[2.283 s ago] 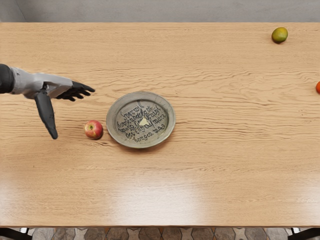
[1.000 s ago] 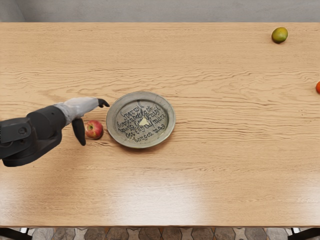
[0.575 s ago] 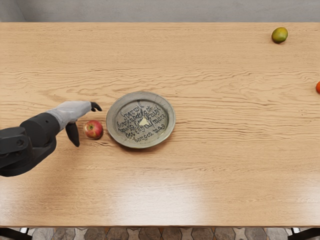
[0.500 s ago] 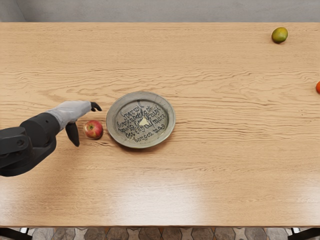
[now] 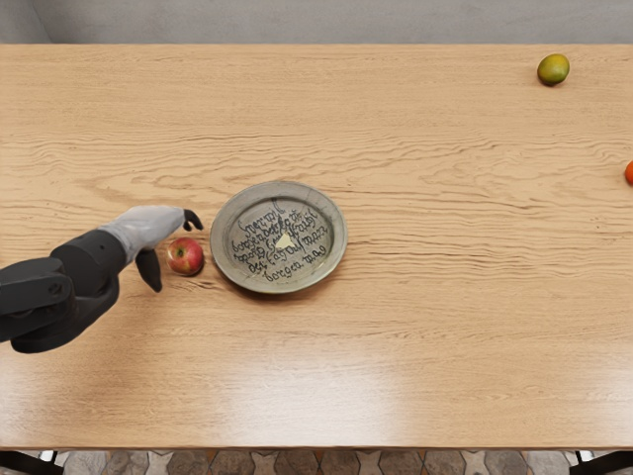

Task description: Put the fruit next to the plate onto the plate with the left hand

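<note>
You can see your left robot hand (image 5: 150, 228) has crept slightly nearer the small red apple (image 5: 185, 255), which lies on the wooden table (image 5: 415, 327) just off the round grey metal plate's (image 5: 222, 226) nine o'clock edge, its thumb and fingers spread apart and holding nothing, so closing likely comes next.

Red apple (image 5: 185, 256), grey plate (image 5: 227, 216) with black script, light wood-grain table (image 5: 396, 336), yellow-green fruit (image 5: 553, 69)

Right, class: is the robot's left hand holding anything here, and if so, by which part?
Nothing is held. The left hand is open beside the apple, which lies on the table next to the plate.
</note>
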